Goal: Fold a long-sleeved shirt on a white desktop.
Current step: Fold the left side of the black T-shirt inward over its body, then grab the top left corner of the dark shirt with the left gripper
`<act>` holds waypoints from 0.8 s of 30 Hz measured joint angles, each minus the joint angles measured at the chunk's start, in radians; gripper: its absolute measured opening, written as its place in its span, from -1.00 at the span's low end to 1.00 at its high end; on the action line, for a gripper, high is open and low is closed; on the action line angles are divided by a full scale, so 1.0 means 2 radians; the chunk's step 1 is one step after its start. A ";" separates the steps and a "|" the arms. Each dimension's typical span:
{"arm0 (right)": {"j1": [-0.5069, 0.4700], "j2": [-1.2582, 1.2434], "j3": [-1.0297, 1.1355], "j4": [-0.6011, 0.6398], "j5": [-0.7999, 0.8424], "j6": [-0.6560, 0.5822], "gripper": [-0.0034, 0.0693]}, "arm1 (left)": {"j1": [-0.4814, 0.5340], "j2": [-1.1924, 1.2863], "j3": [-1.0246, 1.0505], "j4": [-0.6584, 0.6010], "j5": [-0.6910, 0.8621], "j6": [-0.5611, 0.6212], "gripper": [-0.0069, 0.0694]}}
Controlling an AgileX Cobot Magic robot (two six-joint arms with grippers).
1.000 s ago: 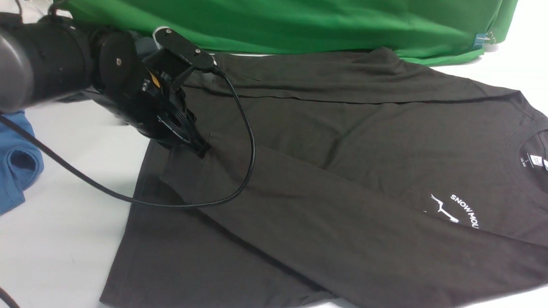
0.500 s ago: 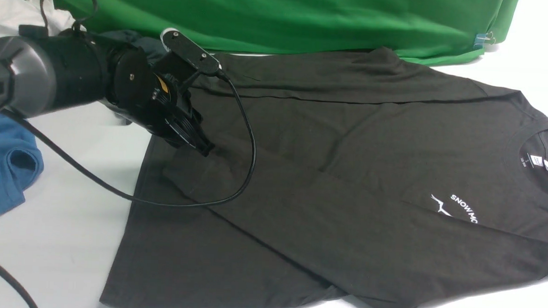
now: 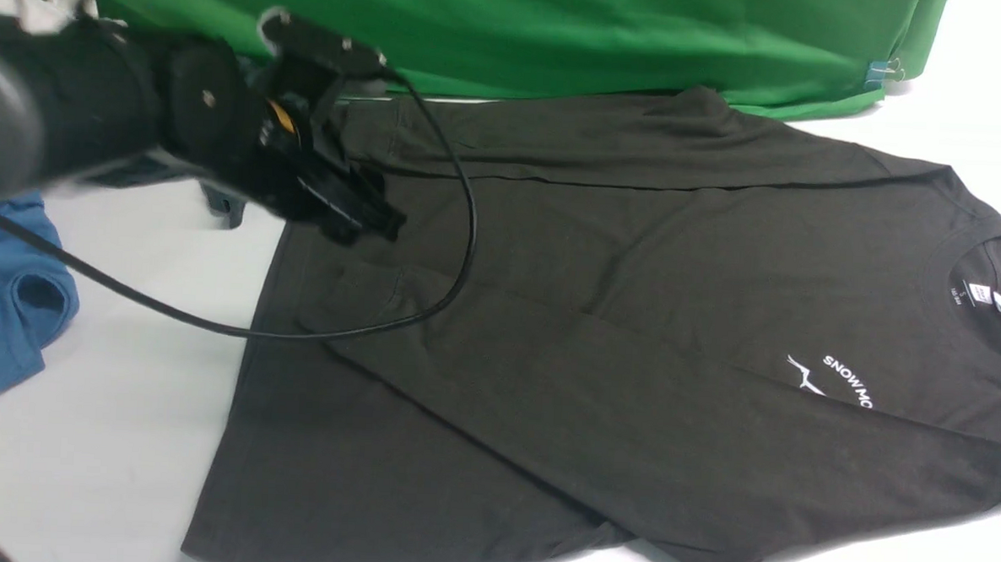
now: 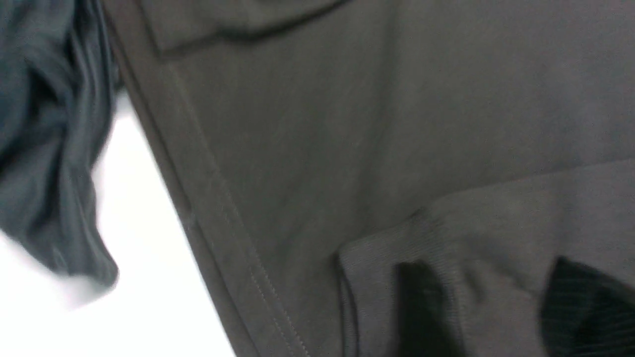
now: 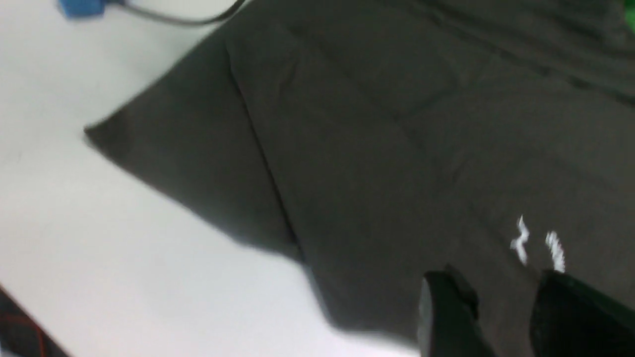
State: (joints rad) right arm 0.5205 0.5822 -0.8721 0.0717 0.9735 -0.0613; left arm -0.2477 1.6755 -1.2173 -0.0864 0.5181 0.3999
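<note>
"Lying where, the shirt?"

"Long-sleeved shirt point(image 3: 504, 399) is spread on the white desktop point(image 3: 140, 400), approx. mid to right. Hem's left, collar's right, w/ white neck label point(image 3: 980, 293) showing."

"Sleeves?"

"Both over the body. Far one runs along the far edge; near one slants across, cuff point(image 3: 348, 295) by the hem end, covering pt. of the chest print point(image 3: 834, 382)."

"L gripper point(image 3: 376, 225)?"

"Above the shirt's left pt., fingers apart, nothing btwn them."

"R gripper point(image 5: 501, 297)?"

"Only in its wrist cam: tips spread too, over the shirt's near side, no cloth pinched. It's well above the desktop."

"Other stuff?"

"Blue shirt point(image 3: 10, 293), far L of the desktop, apart from the dark one. Dark grey garment point(image 4: 54, 129) just beside the hem, partly behind the L arm. Green cloth point(image 3: 562, 30) along the far side, clip point(image 3: 878, 74) at its right end."
</note>
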 joint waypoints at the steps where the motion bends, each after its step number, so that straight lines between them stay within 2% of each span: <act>1: 0.000 0.000 -0.004 0.000 -0.007 -0.001 -0.25 | 0.001 -0.003 -0.004 -0.001 0.006 0.014 -0.38; 2: 0.000 0.000 -0.008 0.000 -0.019 -0.001 -0.25 | 0.003 -0.006 -0.012 -0.001 0.014 0.032 -0.54; 4: 0.000 0.000 -0.018 0.000 -0.041 -0.003 -0.25 | 0.015 -0.001 -0.041 -0.014 0.049 0.075 -0.71; 8: 0.000 0.000 -0.027 0.000 -0.064 -0.028 -0.25 | 0.047 0.037 -0.103 -0.052 0.102 0.137 -0.76; 11: 0.000 0.000 -0.029 0.000 -0.087 -0.057 -0.25 | 0.079 0.093 -0.163 -0.087 0.122 0.226 -0.73; 16: 0.000 0.002 -0.029 0.000 -0.145 -0.094 -0.25 | 0.090 0.159 -0.223 -0.091 0.118 0.346 -0.45; 19: 0.000 0.019 -0.044 -0.002 -0.168 -0.101 -0.25 | 0.083 0.192 -0.241 -0.079 0.055 0.390 -0.12; 20: 0.000 0.021 -0.045 -0.002 -0.168 -0.102 -0.25 | 0.083 0.193 -0.241 -0.076 0.045 0.392 -0.10; 24: 0.000 0.063 -0.066 -0.003 -0.169 -0.104 -0.25 | 0.075 0.234 -0.246 -0.046 -0.024 0.450 0.19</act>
State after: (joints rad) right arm 0.5205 0.7087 -1.0039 0.0662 0.6359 -0.2697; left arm -0.0980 2.1434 -1.7083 -0.1792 0.4699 1.2990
